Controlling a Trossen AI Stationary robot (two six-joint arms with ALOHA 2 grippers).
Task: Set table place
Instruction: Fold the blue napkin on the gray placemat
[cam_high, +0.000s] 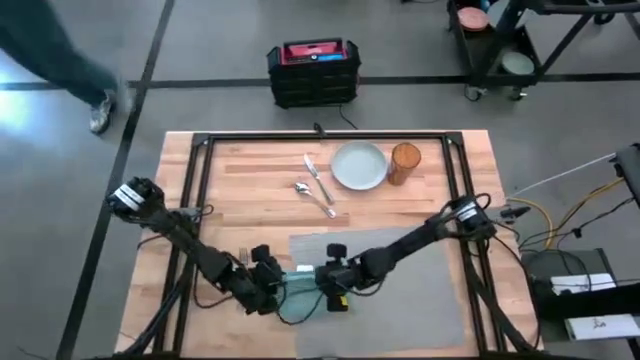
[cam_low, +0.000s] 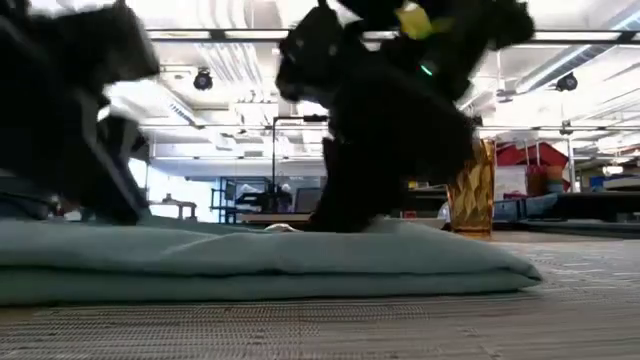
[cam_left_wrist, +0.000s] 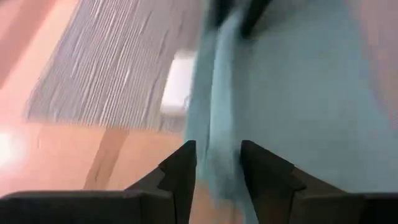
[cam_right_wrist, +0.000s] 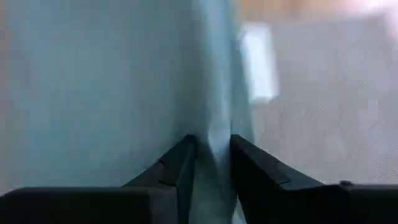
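From above, the left gripper (cam_high: 268, 290) and right gripper (cam_high: 330, 283) meet over the teal napkin (cam_high: 300, 285) at the grey placemat's (cam_high: 420, 300) near-left edge on the table (cam_high: 250, 190), and each wrist view shows jaws pinching a napkin fold.

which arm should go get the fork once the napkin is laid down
Left, probably. Both tools, left and right, grip the napkin, but the fork lies nearer the left arm's side.

Bare table (cam_high: 250, 185) left of the fork (cam_high: 311, 166), spoon (cam_high: 314, 198), plate (cam_high: 359, 165) and amber glass (cam_high: 404, 163).
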